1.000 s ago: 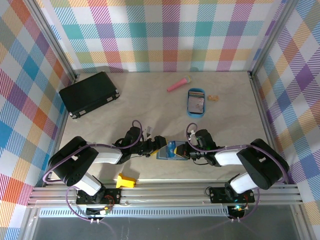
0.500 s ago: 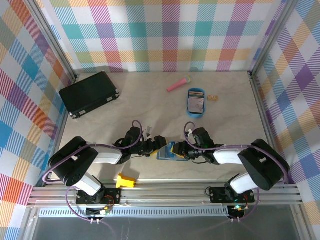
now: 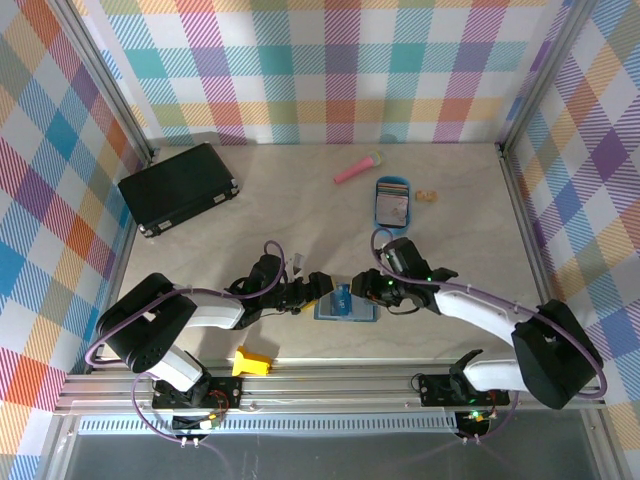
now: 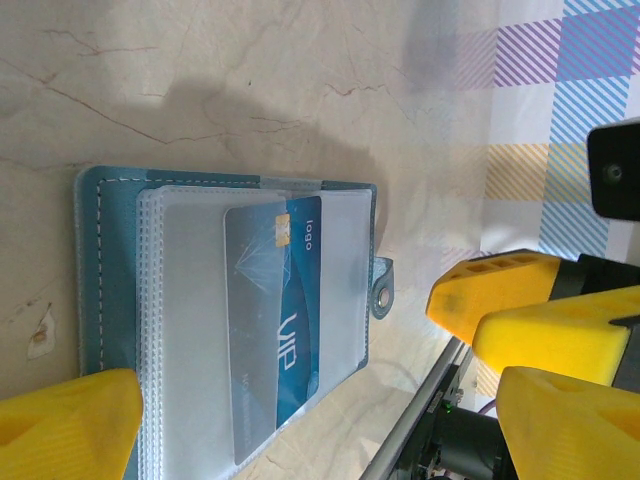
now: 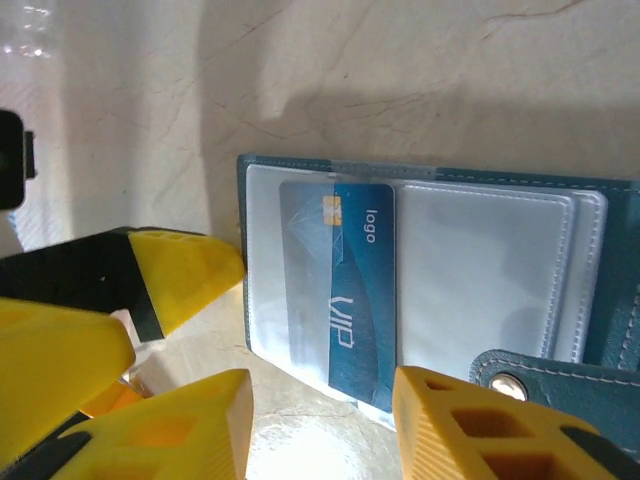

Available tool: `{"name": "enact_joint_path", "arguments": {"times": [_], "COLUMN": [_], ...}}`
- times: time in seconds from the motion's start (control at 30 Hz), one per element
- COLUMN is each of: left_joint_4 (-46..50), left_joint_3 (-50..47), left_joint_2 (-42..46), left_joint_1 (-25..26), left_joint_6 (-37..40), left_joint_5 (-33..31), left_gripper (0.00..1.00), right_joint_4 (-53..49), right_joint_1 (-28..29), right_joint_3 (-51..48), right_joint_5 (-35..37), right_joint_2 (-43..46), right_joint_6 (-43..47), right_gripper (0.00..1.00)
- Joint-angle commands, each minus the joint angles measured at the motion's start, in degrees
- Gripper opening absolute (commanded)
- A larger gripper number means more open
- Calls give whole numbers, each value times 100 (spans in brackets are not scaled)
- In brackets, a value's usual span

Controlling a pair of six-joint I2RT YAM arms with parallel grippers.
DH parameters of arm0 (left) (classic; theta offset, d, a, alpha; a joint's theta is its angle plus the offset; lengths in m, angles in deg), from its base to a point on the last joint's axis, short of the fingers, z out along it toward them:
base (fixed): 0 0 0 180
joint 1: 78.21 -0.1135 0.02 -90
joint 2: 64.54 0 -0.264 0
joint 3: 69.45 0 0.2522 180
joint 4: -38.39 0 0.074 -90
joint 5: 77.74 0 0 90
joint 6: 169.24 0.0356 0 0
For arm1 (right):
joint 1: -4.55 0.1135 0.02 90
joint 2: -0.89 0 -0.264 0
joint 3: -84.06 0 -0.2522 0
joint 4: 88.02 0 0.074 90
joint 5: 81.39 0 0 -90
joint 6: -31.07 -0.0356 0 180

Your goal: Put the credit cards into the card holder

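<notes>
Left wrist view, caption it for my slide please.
Blue VIP card sits partway in a clear sleeve of the open teal card holder on the marble table.

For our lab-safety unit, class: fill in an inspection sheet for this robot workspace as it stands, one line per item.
Surface: pale marbled table, no spills seen.
Job's things: teal card holder lies open between the arms; a blue card sits in its clear sleeves, one end poking out. More cards lie in the blue tray.
Clutter: black case, pink object, small tan item, yellow block.
Pincers: left pincer and right pincer are both open at the holder, gripping nothing.
Cables: purple cables run along both arms, off the holder.
Surroundings: plaid walls, metal frame.
</notes>
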Motion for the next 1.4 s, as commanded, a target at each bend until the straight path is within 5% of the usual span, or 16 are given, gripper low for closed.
{"name": "enact_joint_path", "arguments": {"times": [0.0, 0.37, 0.73, 1.37], "left_joint_4": [-7, 1160, 896, 665], "left_joint_3": [-134, -52, -102, -122], "left_joint_2": [130, 679, 542, 363], "left_joint_1": [64, 69, 66, 67], "left_joint_6": [-48, 288, 253, 254], "left_joint_5": [-252, -707, -611, -574], "left_gripper": [91, 69, 54, 43], "right_joint_4": [-1128, -1809, -2055, -2223], "right_joint_1": [147, 450, 633, 713], "right_joint_3": [507, 1491, 2011, 2343], "right_joint_5": [496, 695, 773, 812], "right_joint_2": [-291, -1273, -1929, -2400], "right_joint_6": [108, 241, 313, 436], "right_gripper": [38, 36, 37, 38]}}
